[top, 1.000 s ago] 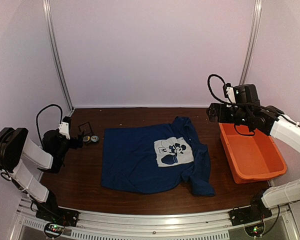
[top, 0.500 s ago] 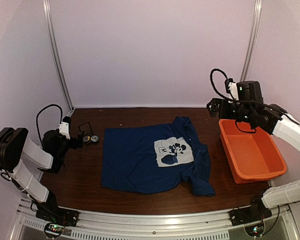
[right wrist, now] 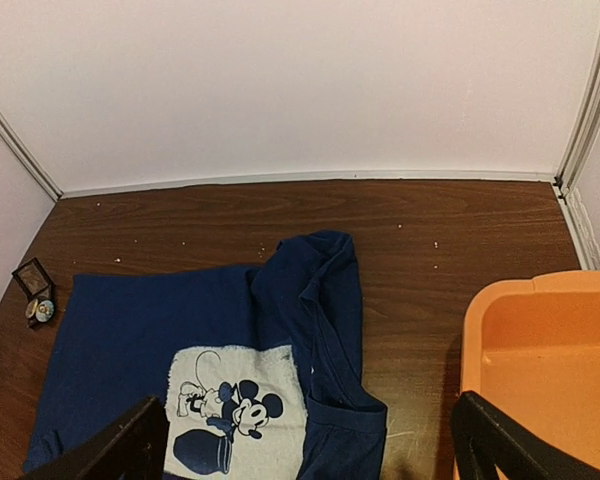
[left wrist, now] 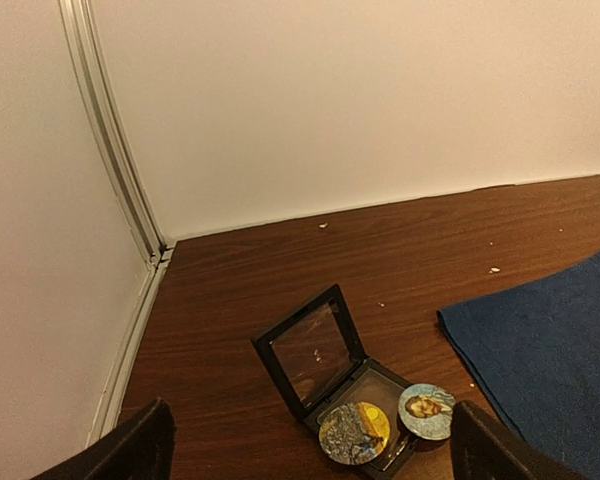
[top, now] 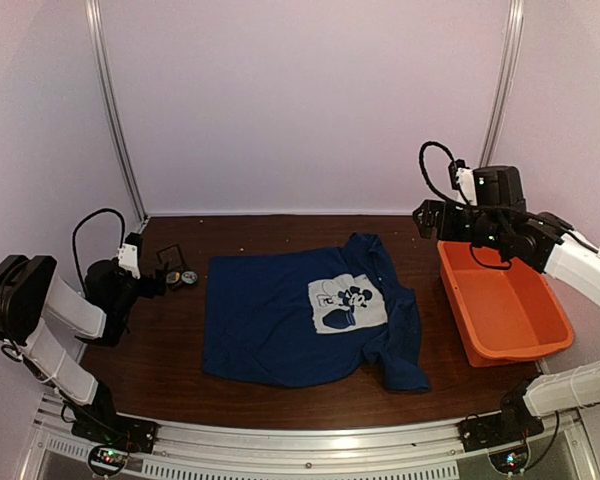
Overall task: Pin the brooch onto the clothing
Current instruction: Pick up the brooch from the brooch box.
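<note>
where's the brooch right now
Left wrist view, low centre: the brooch sits at the right corner of the open black box, beside a yellow badge, just left of the T-shirt.

Jaws spread wide on both sides.
At 9 o'clock the left gripper [top: 158, 283] sits low, pointing toward 3; at 2 o'clock the right gripper [top: 426, 222] hangs raised, pointing toward 9.

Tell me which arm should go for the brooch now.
Left. The left gripper, open, sits right beside the brooch and the small black box, just left of the T-shirt. The right gripper, also open, hangs by the orange tub, across the whole shirt from it.
</note>
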Controlling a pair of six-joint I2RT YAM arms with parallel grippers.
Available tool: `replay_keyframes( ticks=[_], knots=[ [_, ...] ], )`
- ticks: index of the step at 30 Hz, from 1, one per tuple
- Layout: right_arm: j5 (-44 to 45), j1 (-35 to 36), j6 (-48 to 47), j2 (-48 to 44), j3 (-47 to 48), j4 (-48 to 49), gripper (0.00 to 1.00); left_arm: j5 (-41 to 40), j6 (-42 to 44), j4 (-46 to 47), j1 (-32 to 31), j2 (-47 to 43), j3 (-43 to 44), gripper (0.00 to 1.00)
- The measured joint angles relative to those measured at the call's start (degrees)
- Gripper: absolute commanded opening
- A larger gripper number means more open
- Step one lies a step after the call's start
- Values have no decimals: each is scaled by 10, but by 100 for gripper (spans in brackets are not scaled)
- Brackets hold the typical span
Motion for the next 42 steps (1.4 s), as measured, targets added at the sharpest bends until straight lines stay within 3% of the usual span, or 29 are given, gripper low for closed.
replay_keyframes(
  ticks=[5,7,10,14,17,20,23,31,42],
  knots=[
    [1,0,-9,-8,-23,-3,100,0,0,-3,0,-1,0,98],
    [1,0,-10,-8,-23,-2,100,0,0,-47,0,-12,15,98],
    [2,0,-12,-8,-22,-3,100,0,3,-196,0,-35,111,98],
    [6,0,-15,-1,-14,-4,100,-10,-3,-440,-8,-28,331,98],
    [14,0,-20,5,-8,-5,100,-76,-17,-585,-41,-30,463,98],
    [23,0,-24,11,0,-12,100,-142,-17,-686,-97,-39,525,98],
    [32,0,-26,14,4,-17,100,-174,-31,-768,-136,-38,554,98],
    [43,0,-29,17,9,-26,100,-159,-57,-852,-123,-9,553,98],
    [43,0,-30,17,10,-25,100,-177,-73,-946,-160,165,602,98]
  ],
)
